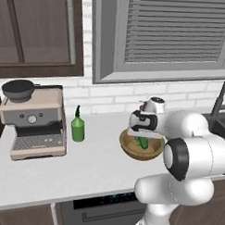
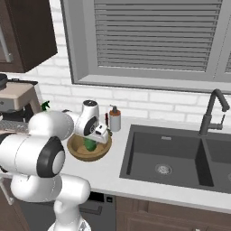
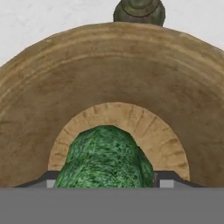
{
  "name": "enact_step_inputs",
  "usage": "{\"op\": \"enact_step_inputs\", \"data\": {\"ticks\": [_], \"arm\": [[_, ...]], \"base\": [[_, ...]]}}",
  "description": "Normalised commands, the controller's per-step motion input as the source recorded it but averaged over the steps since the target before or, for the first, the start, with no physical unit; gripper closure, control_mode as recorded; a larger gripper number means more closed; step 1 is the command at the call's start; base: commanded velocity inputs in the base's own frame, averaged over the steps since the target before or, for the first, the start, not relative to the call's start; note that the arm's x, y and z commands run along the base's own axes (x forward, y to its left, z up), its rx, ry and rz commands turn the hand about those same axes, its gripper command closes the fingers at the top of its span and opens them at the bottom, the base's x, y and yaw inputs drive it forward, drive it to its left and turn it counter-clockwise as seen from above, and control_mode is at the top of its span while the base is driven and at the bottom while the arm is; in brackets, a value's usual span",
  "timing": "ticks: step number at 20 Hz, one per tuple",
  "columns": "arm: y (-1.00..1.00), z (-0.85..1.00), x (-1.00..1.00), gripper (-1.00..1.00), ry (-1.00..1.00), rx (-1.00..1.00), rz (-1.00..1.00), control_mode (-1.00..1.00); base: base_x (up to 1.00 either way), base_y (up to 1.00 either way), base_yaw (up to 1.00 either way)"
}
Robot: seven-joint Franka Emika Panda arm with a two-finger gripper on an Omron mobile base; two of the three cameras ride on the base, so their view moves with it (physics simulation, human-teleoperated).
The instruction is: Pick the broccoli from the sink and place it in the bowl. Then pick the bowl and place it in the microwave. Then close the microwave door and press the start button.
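Your gripper (image 1: pixel 142 139) hangs low inside the bowl (image 1: pixel 149 152), pointing down, w/ the broccoli (image 3: pixel 105 157) right between the two finger tips. In the hand view the floret fills the gap: dark tips sit just off each flank, jaws standing wide. Whether they pinch it or have let go, you can't tell from these views. The broccoli sits over the bowl's lighter centre floor, so it's in or just above the bottom; contact w/ the wood isn't clear.

Key relation for the next move: floret is straight below the hand, centred in the bowl, not toward any wall. So a plain lift straight up clears it, I'd say. After that you need the rim; from the right base view the near edge (image 2: pixel 97 155) lies closest to the arm's side. The sink (image 2: pixel 135 167) is off to the right, well apart.
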Motion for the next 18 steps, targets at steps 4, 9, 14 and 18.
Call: {"op": "enact_step_inputs", "data": {"ticks": [4,9,14,18], "arm": [[0.03,-0.06,0.06,-1.00,0.00,-0.01,0.00,-1.00],[0.02,0.00,-0.02,-1.00,0.00,0.00,0.00,-1.00],[0.00,0.13,-0.17,-1.00,-0.06,0.00,0.00,-1.00],[-0.03,0.51,-0.49,-1.00,-0.04,0.01,-0.07,-1.00]], "base": [[0.00,0.00,0.00],[0.00,0.00,0.00],[0.00,0.00,0.00],[0.00,0.00,0.00]]}}
